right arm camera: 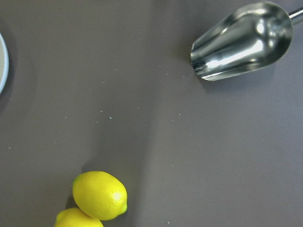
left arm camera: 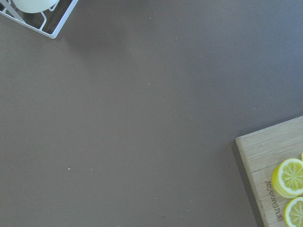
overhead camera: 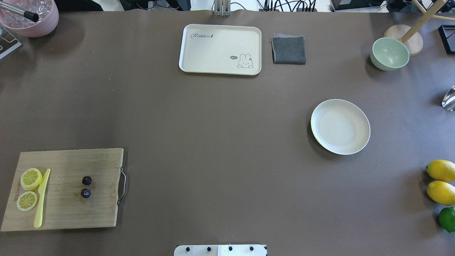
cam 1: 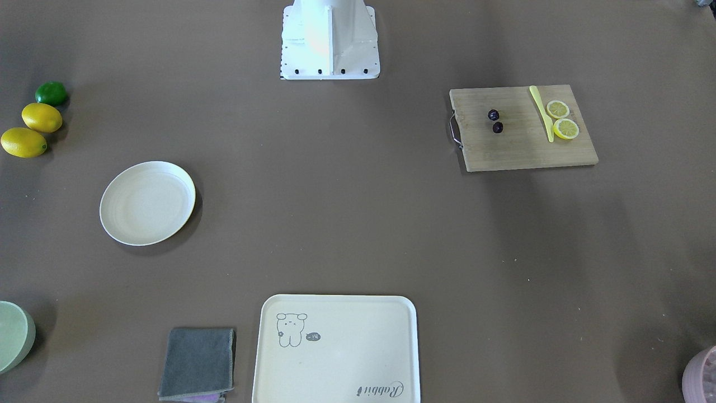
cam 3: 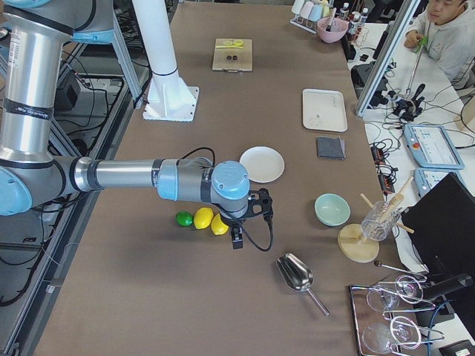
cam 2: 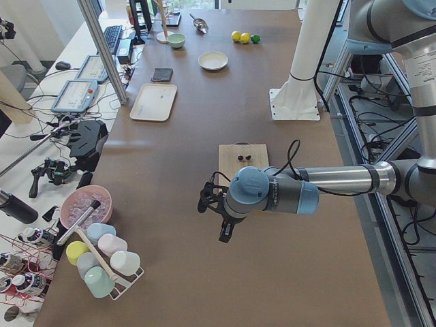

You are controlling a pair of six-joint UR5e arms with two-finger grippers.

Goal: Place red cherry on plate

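Cherry on the board, plate well apart across the table, both arms out at the table ends.

The red cherry (overhead camera: 85, 193), two dark round fruits close together, lies on the wooden cutting board (overhead camera: 71, 209) on the robot's left side, between the board's metal handle (overhead camera: 123, 185) and a yellow knife (overhead camera: 42, 199). Two lemon slices (overhead camera: 31, 178) sit just past the knife. The plate (overhead camera: 340, 127) is on the right half of the table. The left gripper (cam 2: 223, 235) hangs over the table near the board's lemon-slice end, touching nothing. It shows only in the side view, its jaws wide open. The right gripper (cam 3: 236, 241) hangs by the whole lemons (cam 3: 211, 221) and a metal scoop (cam 3: 295, 273), and its jaws are wide open too. A cream tray (overhead camera: 220, 49), grey cloth (overhead camera: 288, 49) and green bowl (overhead camera: 389, 53) sit along the far edge.
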